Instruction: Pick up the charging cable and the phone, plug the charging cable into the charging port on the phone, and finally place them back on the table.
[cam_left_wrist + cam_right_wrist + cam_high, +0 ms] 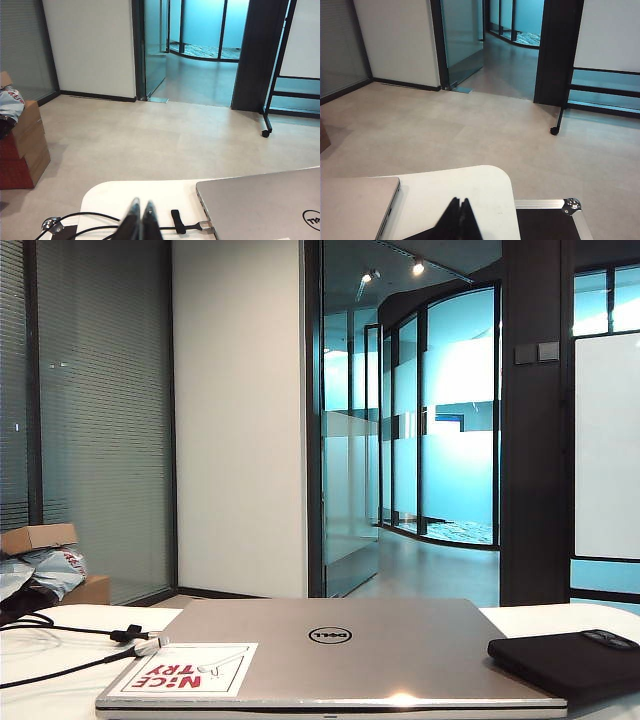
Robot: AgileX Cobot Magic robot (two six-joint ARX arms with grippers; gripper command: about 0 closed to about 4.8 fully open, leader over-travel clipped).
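Left gripper (141, 220), two slim black tapering fingers: jaws pressed together, tips touching, nothing between them. It points out level over the near part of the plain white table (125, 195), on the left side of the closed silver laptop (265, 200), clear of its edge.

Right gripper (459, 217), same black finger pair: jaws fully closed, empty. It points level over the table on the right side of the laptop.

Neither arm shows in the exterior view.
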